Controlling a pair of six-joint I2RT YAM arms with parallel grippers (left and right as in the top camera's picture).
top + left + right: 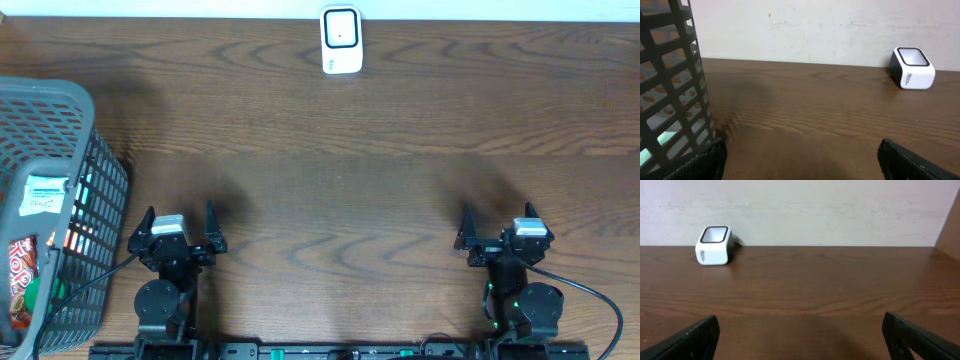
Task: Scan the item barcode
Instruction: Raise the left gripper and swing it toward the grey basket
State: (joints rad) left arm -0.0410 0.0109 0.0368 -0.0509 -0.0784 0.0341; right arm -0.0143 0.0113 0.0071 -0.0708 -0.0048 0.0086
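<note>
white scanner [341,40] sits far back; grey basket [105,200] at left.

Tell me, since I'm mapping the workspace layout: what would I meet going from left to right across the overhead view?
grey basket → left gripper → white scanner → right gripper

A dark brown, wood-grained desk [340,190] fills the view under even light. A plain off-white wall [815,210], faintly scuffed, rises along its far edge.
</note>
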